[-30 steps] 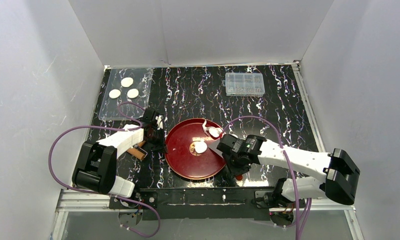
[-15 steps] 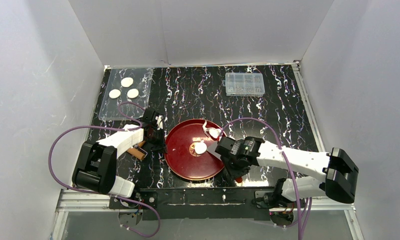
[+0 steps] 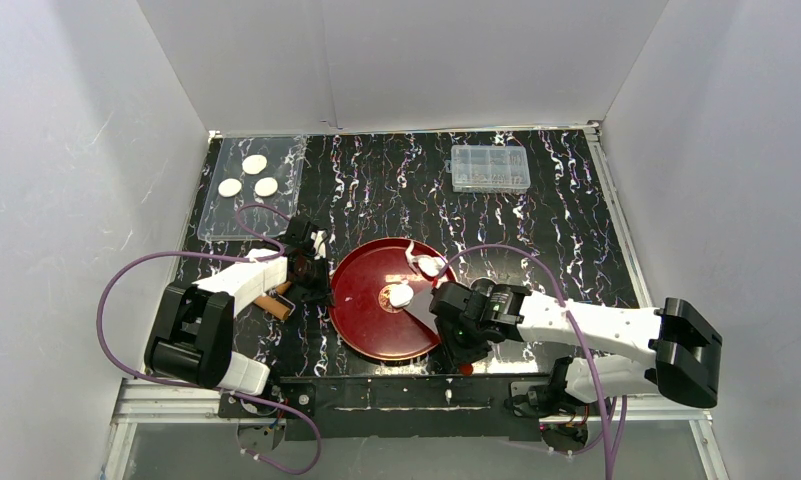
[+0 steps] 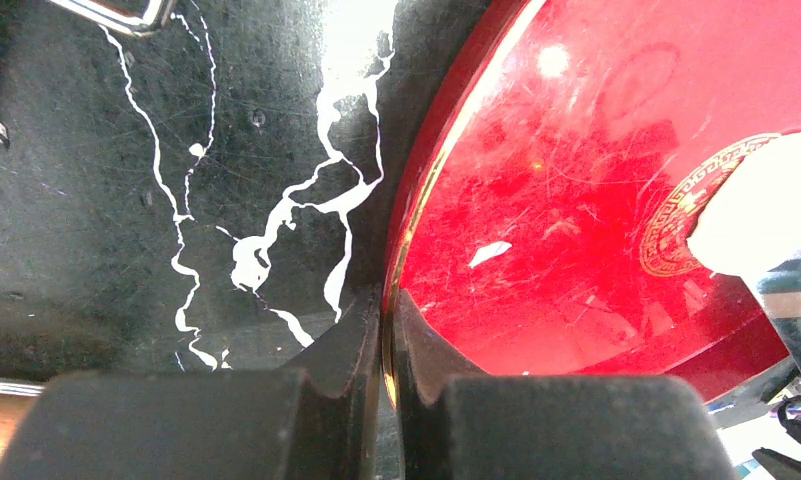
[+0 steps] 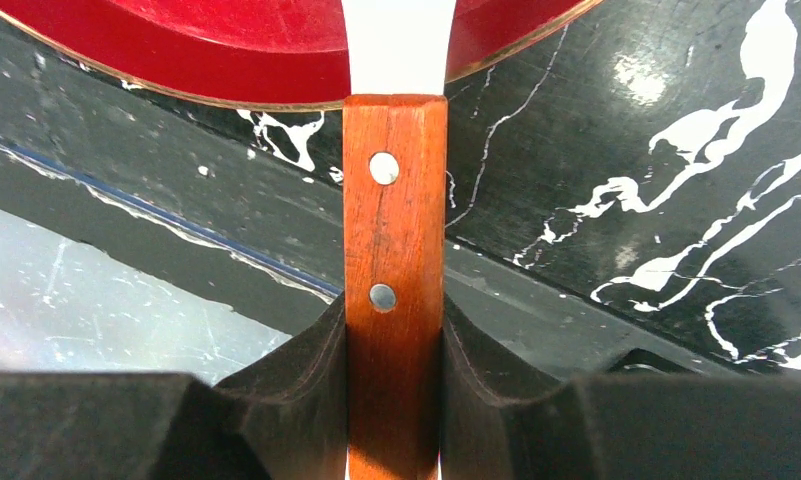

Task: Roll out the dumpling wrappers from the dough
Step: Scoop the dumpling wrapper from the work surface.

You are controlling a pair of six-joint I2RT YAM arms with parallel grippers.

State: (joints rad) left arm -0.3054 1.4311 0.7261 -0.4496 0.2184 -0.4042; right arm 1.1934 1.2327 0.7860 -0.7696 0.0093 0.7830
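At the centre of the red plate [image 3: 368, 322] we see the dough [image 3: 401, 296] lying straight ahead of the right claw [image 5: 394, 360], clamped on a wooden-handled scraper [image 5: 394, 200] whose blade points at it, while the left claw [image 4: 388, 330] pinches the plate's rim.

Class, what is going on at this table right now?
The left gripper is clamped on the rim of the red plate. The right gripper holds a wooden-handled scraper, its blade reaching over the plate toward a dough lump near the middle. Three round wrappers lie on the clear tray at the far left.
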